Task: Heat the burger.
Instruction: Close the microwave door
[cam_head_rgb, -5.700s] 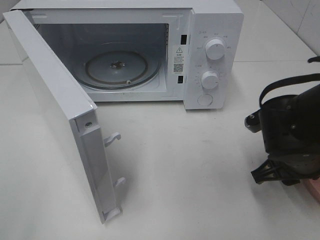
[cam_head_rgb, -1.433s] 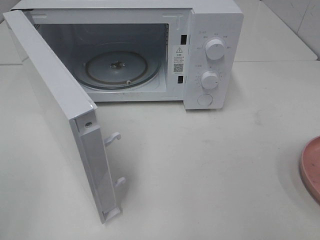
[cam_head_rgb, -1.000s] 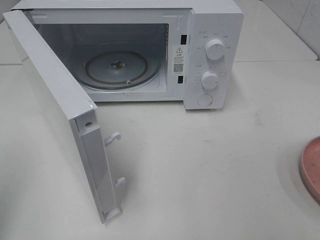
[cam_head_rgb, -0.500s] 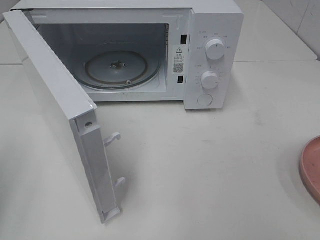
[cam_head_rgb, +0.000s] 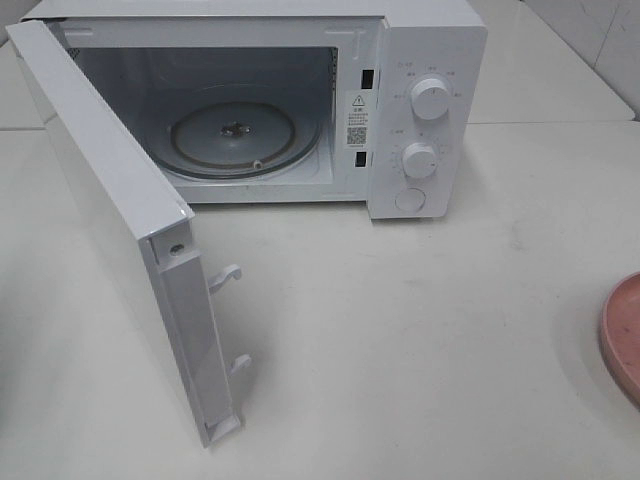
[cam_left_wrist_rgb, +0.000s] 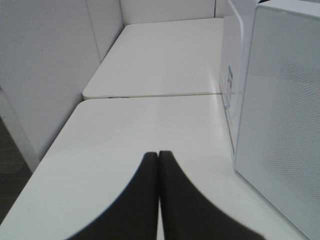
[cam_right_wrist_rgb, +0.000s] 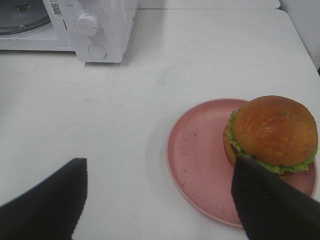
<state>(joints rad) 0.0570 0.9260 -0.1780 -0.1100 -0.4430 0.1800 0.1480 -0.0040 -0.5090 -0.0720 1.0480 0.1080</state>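
Note:
The burger (cam_right_wrist_rgb: 274, 131), with a glossy brown bun and a green lettuce frill, sits on a pink plate (cam_right_wrist_rgb: 197, 160) on the white table. My right gripper (cam_right_wrist_rgb: 157, 200) hangs above the table just short of the plate. It is open wide with nothing between its black fingers (cam_right_wrist_rgb: 50, 205), and one fingertip overlaps the burger's near edge in the picture. My left gripper (cam_left_wrist_rgb: 158, 156) is shut and empty, hovering over the table beside the microwave's outer wall (cam_left_wrist_rgb: 280, 125). In the exterior high view neither gripper shows; only the plate's edge (cam_head_rgb: 620, 335) appears at the right.
The white microwave (cam_head_rgb: 425, 110) stands at the back with its door (cam_head_rgb: 120, 240) swung wide to the left, showing the glass turntable (cam_head_rgb: 235, 135). Two knobs and a button sit on its right panel. A partition wall borders the table on the left arm's side.
Earlier the right arm stood over the plate at the right edge of the exterior view; it has since left that view. Both arms have moved since then.

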